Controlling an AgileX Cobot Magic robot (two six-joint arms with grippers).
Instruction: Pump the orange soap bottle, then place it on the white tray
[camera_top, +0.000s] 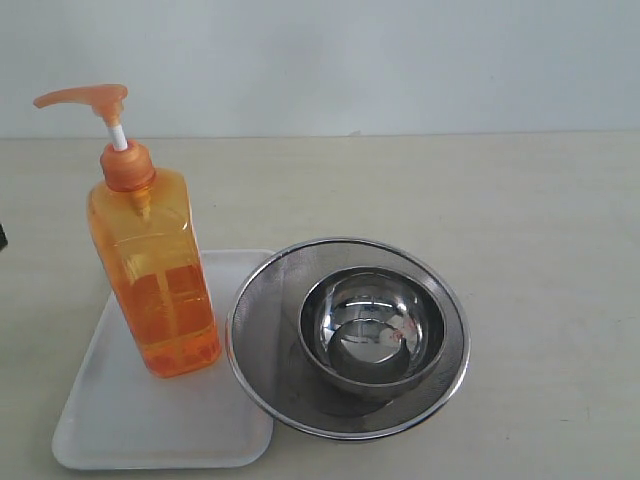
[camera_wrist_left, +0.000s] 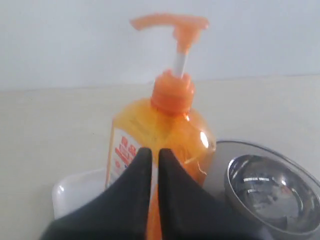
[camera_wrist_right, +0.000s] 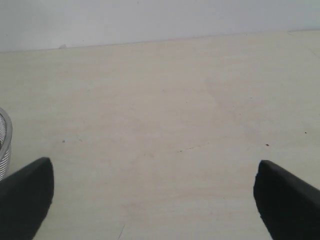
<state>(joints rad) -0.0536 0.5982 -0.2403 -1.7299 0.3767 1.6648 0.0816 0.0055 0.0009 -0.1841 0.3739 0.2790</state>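
The orange soap bottle (camera_top: 155, 280) stands upright on the white tray (camera_top: 130, 430), on the tray's far half towards its left side as the exterior view shows it, with bare tray in front of it. Its pump head (camera_top: 85, 98) is raised, a short length of white stem (camera_top: 118, 136) showing above the orange collar, and the nozzle points to the left in that view. Orange liquid fills roughly the lower half of the translucent body, and in the left wrist view a white-and-red label (camera_wrist_left: 122, 152) shows on one face. The left gripper (camera_wrist_left: 155, 152) is held well above the table in front of the bottle with its two dark fingers (camera_wrist_left: 132, 175) pressed together, nothing between them; whether the tips touch the bottle cannot be told. Just to the right of the tray lies a round steel mesh strainer (camera_top: 262, 330), its rim overlapping the tray's right edge, and a shiny steel bowl (camera_top: 372, 335) rests inside it. Everything stands on a pale beige table (camera_top: 540, 250) against a light wall. The right gripper (camera_wrist_right: 153, 167) hangs over bare table with its fingers (camera_wrist_right: 280, 195) spread wide apart and empty, a sliver of the strainer's rim at the frame's edge
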